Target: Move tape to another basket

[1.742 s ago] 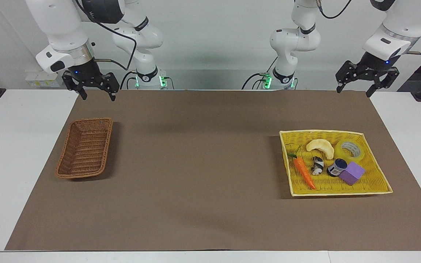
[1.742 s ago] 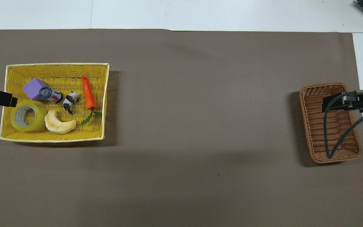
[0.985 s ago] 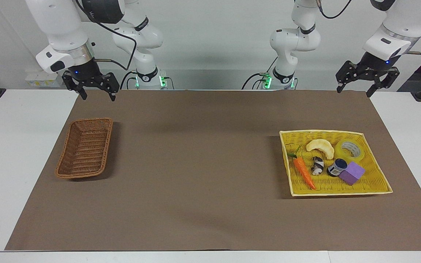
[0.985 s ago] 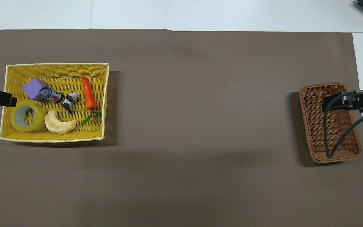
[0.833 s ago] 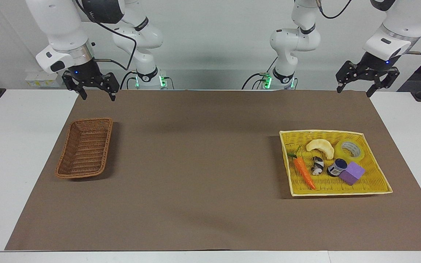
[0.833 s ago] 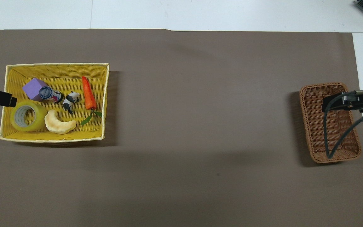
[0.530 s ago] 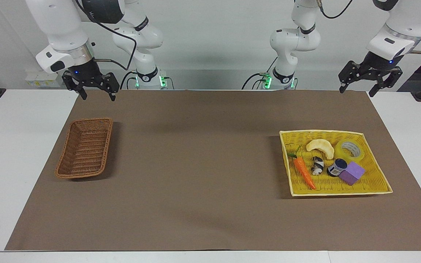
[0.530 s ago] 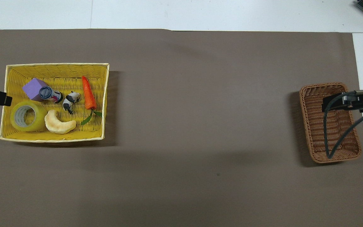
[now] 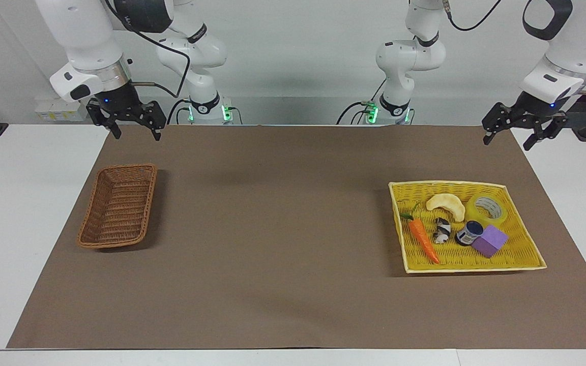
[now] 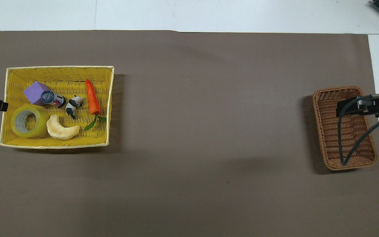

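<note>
Tape (image 9: 487, 208): a translucent yellow roll lying flat with its hole up, in the yellow tray basket (image 9: 522, 259), in the corner nearest the robots and toward the left arm's end of the table; touched by neither gripper.
Brown basket (image 9: 118, 206): narrow woven wicker, on the brown mat (image 9: 272, 229) toward the right arm's end of the table, well apart from the yellow tray basket; nothing shows inside it.
Left gripper (image 9: 519, 134): up in the air over the mat's corner at the left arm's end, fingers spread wide and pointing down, holding nothing; well clear of the tape.
Right gripper (image 9: 134, 131): hangs in the air about over the brown basket, above the right arm's end, fingers wide apart, holding nothing.
Other tray contents: a pale crescent pastry (image 9: 446, 205) just beside the tape; a carrot (image 9: 423, 240) along the tray side toward the table's middle; a small black-and-white figure (image 9: 442, 230) between the carrot and a small dark can (image 9: 469, 233); a purple block (image 9: 490, 241) touching the can, farther from the robots than the tape.
Overhead view: the tape (image 10: 29, 121) sits close to the tray's corner, with the pastry (image 10: 62, 129) beside it.
</note>
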You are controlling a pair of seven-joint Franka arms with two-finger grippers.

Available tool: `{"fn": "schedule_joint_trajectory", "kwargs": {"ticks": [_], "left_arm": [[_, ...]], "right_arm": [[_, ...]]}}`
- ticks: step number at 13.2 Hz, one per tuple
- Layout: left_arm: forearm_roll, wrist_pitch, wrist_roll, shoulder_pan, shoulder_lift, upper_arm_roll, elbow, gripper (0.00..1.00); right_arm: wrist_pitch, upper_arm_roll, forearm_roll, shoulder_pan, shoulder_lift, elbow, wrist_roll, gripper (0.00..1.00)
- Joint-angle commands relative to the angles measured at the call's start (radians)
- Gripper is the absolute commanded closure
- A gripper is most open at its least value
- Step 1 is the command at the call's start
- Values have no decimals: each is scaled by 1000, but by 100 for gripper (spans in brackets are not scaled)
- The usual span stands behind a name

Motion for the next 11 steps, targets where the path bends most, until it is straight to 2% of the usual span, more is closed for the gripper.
{"fn": "schedule_joint_trajectory", "kwargs": {"ticks": [1,7,11], "left_arm": [[9,137,100,55,-34,-10,-146,0],[3,324,212,108,13,-10,-287,0],[3,438,230,138,94,-10,-337,0]], "right_arm": [[-4,8,-9,-7,4,9,21,0],[-4,8,-9,-7,4,9,21,0],[-4,8,-9,-7,4,9,21,0]]}}
